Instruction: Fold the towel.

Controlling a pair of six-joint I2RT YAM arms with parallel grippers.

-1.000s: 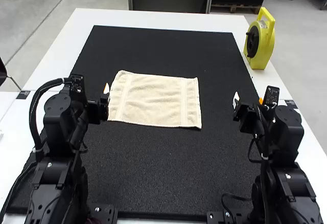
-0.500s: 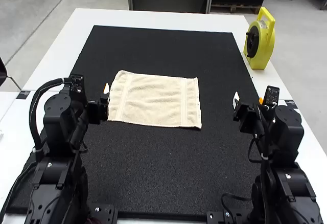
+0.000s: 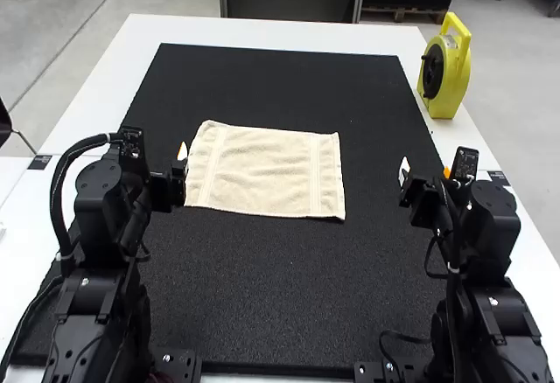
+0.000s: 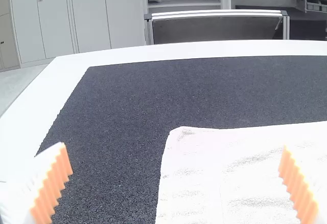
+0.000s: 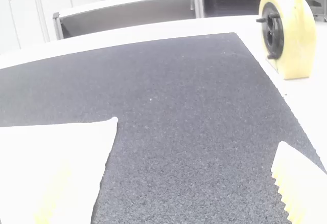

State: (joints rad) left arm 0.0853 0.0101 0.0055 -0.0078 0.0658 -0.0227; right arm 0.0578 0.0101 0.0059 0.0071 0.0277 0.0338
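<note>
Towel and arms: from where I stand, I can pick out no shift since a moment ago; the towel [image 3: 267, 173], the left arm [image 3: 103, 204] and the right arm [image 3: 492, 226] all sit just as they did.
Towel: cream-coloured, spread out flat on the black mat [image 3: 262, 313], left of the mat's middle. It makes a slightly skewed oblong, wider across than deep, with a woven band running along near each short side.
Towel's left side: just beside the left tool [image 3: 166, 187], close to its pale finger.
Left tool: released, its two white ribbed fingers well apart; in the left wrist view the orange pads [image 4: 53, 185] face each other across a wide gap, with a corner of the towel showing between them. I can't tell whether either finger touches the cloth.
Right tool: also released, fingers spread wide over the mat's right part, well apart from the towel. Its own wrist view [image 5: 173, 157] shows the towel's right edge and dark mat between them.
Reel [image 3: 446, 73]: yellow with a black hub, standing upright on its base with the handle on top, just off the mat's far right side.
Tabletop [image 3: 271, 33]: white, framing the mat along its far edge and both sides.
</note>
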